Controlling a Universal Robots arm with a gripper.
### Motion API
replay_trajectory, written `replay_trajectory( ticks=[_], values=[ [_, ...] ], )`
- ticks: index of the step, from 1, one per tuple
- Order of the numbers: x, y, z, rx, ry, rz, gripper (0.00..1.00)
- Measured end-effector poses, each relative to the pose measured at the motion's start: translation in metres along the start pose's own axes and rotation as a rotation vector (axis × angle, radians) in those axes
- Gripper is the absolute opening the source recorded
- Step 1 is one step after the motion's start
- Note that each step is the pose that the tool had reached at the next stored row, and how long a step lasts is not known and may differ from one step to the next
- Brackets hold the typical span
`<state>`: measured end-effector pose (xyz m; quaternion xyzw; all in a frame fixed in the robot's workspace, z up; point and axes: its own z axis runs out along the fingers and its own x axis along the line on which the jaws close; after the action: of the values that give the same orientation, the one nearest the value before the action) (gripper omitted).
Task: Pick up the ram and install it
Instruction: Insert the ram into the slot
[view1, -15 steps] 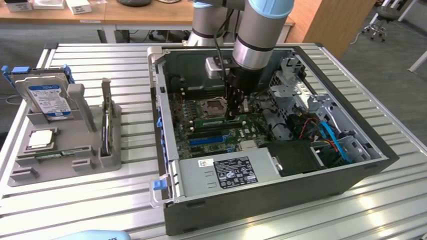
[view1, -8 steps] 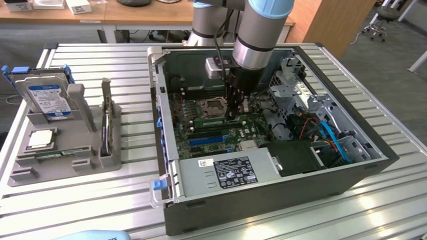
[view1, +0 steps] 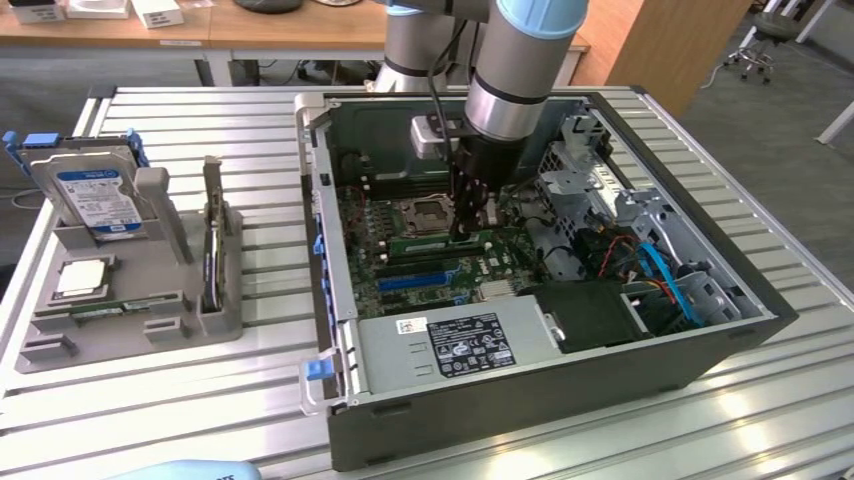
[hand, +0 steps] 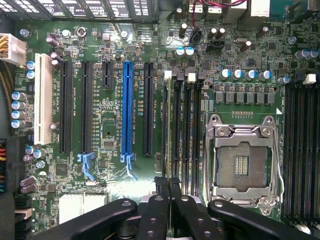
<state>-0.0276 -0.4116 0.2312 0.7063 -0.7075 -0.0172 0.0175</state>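
Observation:
My gripper (view1: 463, 232) reaches down inside the open computer case (view1: 747, 330), just beside the empty processor socket (view1: 424, 213). The ram (view1: 424, 243), a thin green stick, stands on edge along a memory slot, and the fingers are closed over its top edge near one end. In the wrist view the two black fingertips (hand: 161, 184) meet above the outermost of several memory slots (hand: 183, 125), with the gripper (hand: 168, 183) shut on the ram's narrow edge. I cannot tell how deep the stick sits in the slot.
On the exterior view's left, a grey tray (view1: 40, 352) holds a hard drive (view1: 96, 198), a square silver chip (view1: 80, 278) and a small green strip (view1: 110, 311). Inside the case are the power supply (view1: 454, 345), drive cage (view1: 607, 190) and blue cables (view1: 667, 280).

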Motion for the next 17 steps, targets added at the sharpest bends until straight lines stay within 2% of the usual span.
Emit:
replay_trajectory(
  ticks=[17],
  values=[
    [0.0,-0.0002,0.003,0.0001,0.0,0.0,0.11]
  ],
)
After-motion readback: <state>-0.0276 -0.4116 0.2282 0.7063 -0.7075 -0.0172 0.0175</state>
